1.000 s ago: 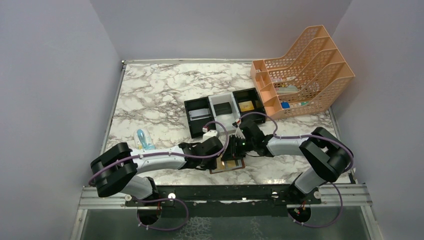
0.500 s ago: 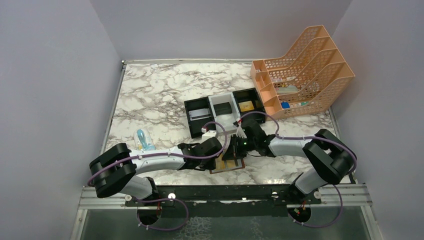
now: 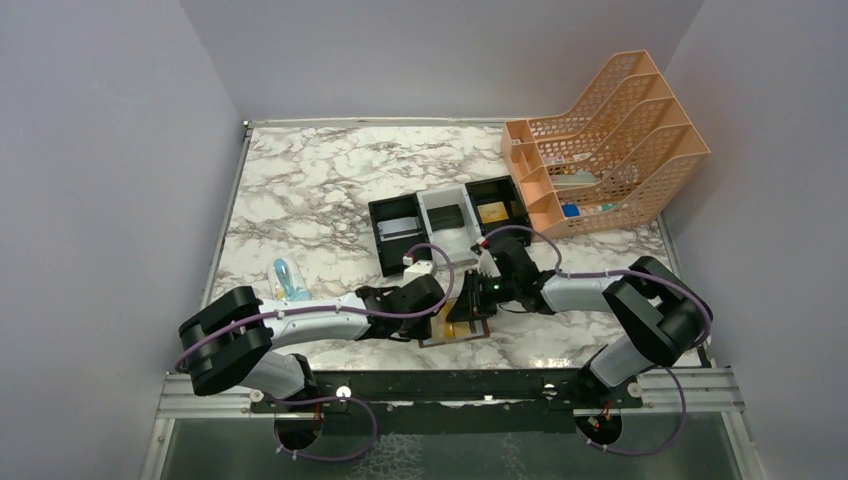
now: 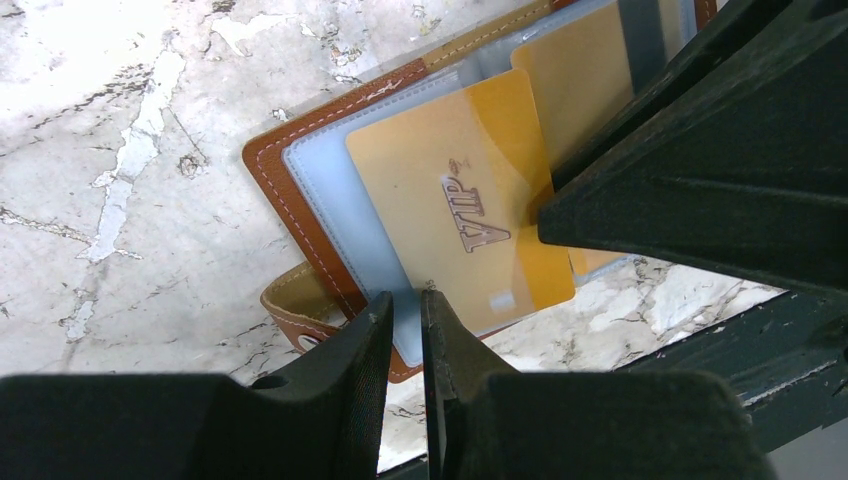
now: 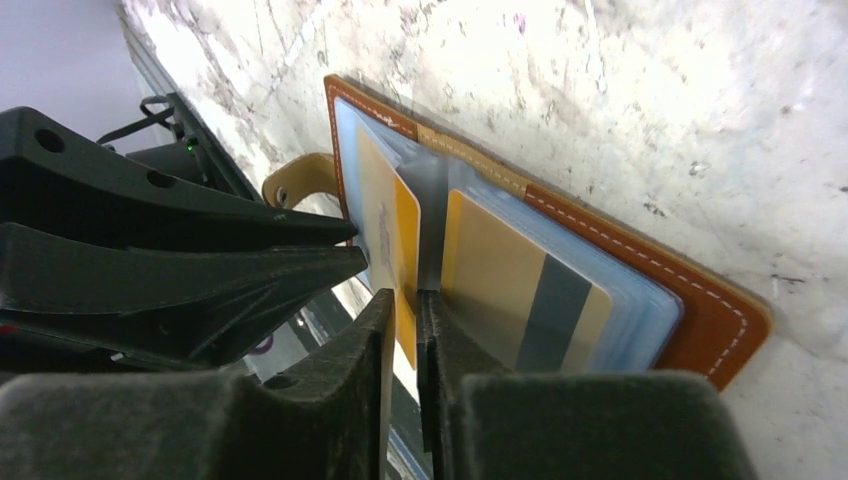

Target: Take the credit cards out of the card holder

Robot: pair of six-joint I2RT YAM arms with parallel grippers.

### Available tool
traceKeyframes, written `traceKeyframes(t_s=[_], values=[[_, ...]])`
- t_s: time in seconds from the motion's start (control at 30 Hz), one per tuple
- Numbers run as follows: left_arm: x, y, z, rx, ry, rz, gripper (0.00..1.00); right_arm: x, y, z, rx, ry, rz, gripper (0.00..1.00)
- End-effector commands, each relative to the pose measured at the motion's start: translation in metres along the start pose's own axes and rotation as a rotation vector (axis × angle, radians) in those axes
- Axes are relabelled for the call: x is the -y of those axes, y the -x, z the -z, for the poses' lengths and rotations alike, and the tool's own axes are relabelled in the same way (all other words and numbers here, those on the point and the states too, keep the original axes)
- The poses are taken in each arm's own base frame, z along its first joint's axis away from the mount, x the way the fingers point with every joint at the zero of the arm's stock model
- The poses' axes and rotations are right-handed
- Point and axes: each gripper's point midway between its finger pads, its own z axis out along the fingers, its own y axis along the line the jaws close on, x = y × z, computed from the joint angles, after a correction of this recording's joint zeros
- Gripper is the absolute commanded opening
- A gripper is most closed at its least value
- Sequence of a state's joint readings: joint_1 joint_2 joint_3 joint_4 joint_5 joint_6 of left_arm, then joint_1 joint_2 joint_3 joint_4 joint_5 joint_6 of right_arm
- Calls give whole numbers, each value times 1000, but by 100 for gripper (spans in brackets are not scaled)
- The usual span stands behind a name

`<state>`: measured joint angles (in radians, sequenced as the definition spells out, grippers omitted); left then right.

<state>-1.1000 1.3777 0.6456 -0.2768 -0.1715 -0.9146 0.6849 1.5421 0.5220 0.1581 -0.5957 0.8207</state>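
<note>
The brown leather card holder (image 3: 455,338) lies open near the table's front edge, its pale blue pockets facing up (image 4: 270,170) (image 5: 640,270). A gold-tan credit card marked VIP (image 4: 450,190) (image 5: 405,215) sticks partly out of its pocket. My right gripper (image 5: 403,300) (image 3: 468,312) is shut on that card's edge. A second tan card with a dark stripe (image 5: 510,290) (image 4: 585,70) sits in the neighbouring pocket. My left gripper (image 4: 405,300) (image 3: 447,322) is shut on the holder's pale blue pocket edge, beside the snap tab (image 4: 290,305).
A black-and-white three-compartment tray (image 3: 421,207) stands behind the arms, with small items inside. An orange mesh file rack (image 3: 600,140) fills the back right. A clear bluish object (image 3: 290,278) lies behind the left arm. The table's front rail (image 3: 450,385) runs just below the holder.
The right wrist has shifted slightly to the right while its fingers stay at the gold card. The left arm and the card holder have not visibly moved.
</note>
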Motion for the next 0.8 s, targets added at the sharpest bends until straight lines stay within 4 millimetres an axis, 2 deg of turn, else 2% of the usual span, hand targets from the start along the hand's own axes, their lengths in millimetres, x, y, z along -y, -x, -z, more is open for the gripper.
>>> traceKeyframes(t_s=[0.0, 0.2, 0.43, 0.53, 0.77], values=[[-18, -8, -2, -11, 70, -27, 20, -11, -4, -5, -23, 107, -11, 19], [-18, -9, -3, -18, 74, -28, 20, -9, -4, -11, -17, 133, -21, 19], [-19, -8, -3, -15, 77, -29, 20, 5, 0, -6, 15, 20, 0, 6], [-20, -8, -3, -14, 78, -29, 20, 10, 4, 0, 22, -32, 42, 5], [-18, -7, -2, -10, 73, -29, 20, 19, -5, 10, -4, -51, 51, 6]])
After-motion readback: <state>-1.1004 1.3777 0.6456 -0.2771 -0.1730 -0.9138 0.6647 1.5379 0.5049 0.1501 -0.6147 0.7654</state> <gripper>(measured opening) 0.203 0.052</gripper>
